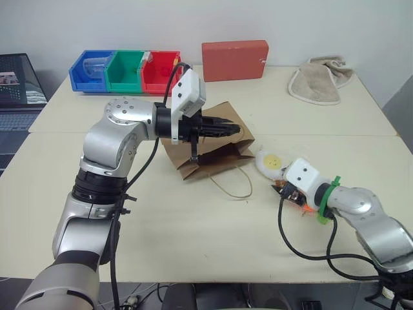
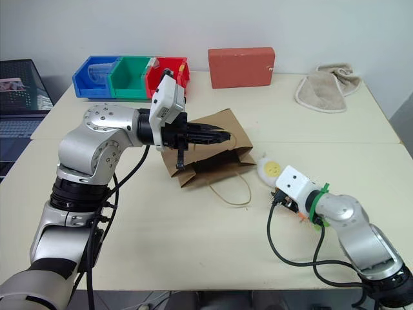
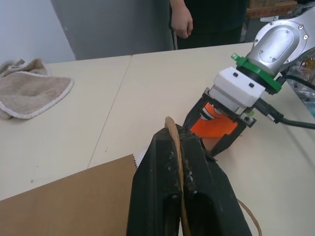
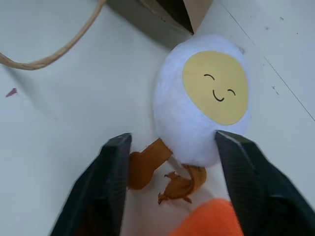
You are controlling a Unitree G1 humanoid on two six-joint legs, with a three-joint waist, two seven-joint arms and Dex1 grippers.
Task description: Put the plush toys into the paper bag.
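The brown paper bag (image 1: 213,165) lies on the table with its mouth toward my right side. My left gripper (image 1: 235,129) is shut on the bag's upper twine handle (image 3: 173,142) and holds that side up. The other handle loop (image 1: 235,184) rests on the table. The white egg toy (image 1: 270,161) lies just beside the bag's mouth. My right gripper (image 4: 172,139) is open, its fingers on either side of the egg's lower end and brown feet. The orange carrot toy (image 3: 211,127) lies under the right gripper, between the bases of its fingers.
A red box (image 1: 234,60) and a row of blue, green and red bins (image 1: 126,71) stand at the table's far edge. A beige towel (image 1: 319,81) lies at the far right. A laptop (image 1: 16,84) sits off to the left. A person (image 3: 197,19) stands beyond the table.
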